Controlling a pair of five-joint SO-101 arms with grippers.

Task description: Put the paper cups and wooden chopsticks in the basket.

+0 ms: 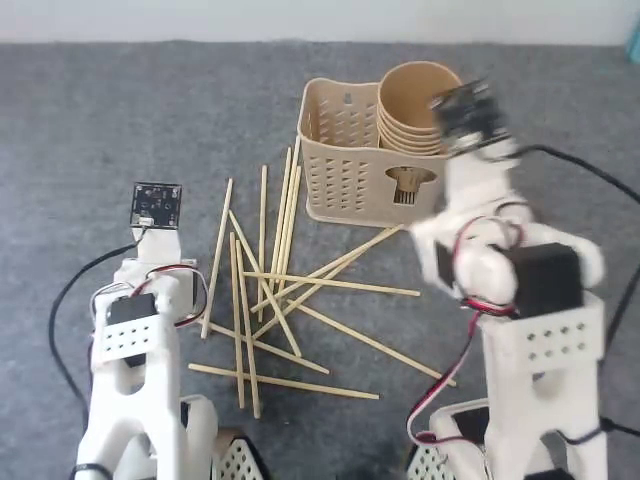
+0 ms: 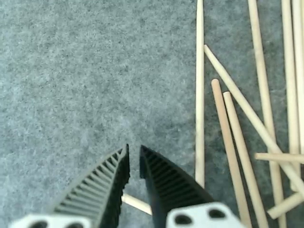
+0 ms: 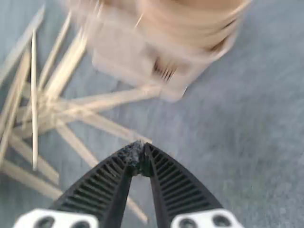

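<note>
closest to the lens, the left tool [image 2: 134, 149] has its ridged black fingers [image 2: 102, 183] a narrow gap apart with nothing between them. it hangs over the grey bench [image 2: 71, 71]. one stick [image 2: 137, 203] passes under the fingers, and the nearest long chopstick [image 2: 200, 95] lies just beside the tool's tips. more sticks lie past it, some crossing each other.

the right tool [image 3: 138, 151] has its tips pressed together and holds nothing. it points down at the bench, with blurred chopsticks [image 3: 95, 121] just ahead of its tips. the basket [image 3: 128, 61] is farther on, with the paper cups [image 3: 190, 23] in it.

from above, the wooden chopsticks [image 1: 270, 290] are scattered across the middle of the frame, between the left arm [image 1: 135, 330] at lower left and the right arm [image 1: 500, 270] at right. they are all on the bench [image 1: 120, 110], none in the basket. several lie side by side running up toward the basket's left corner. others cross over them in a loose heap, so many sticks rest on or under another. two reach the foot of the basket [image 1: 345, 160], which stands upright at upper centre. the paper cups [image 1: 415, 100] are nested in one stack inside its right part, rims above the wall. the right arm's blurred wrist overlaps the cups and the basket's right edge.
</note>
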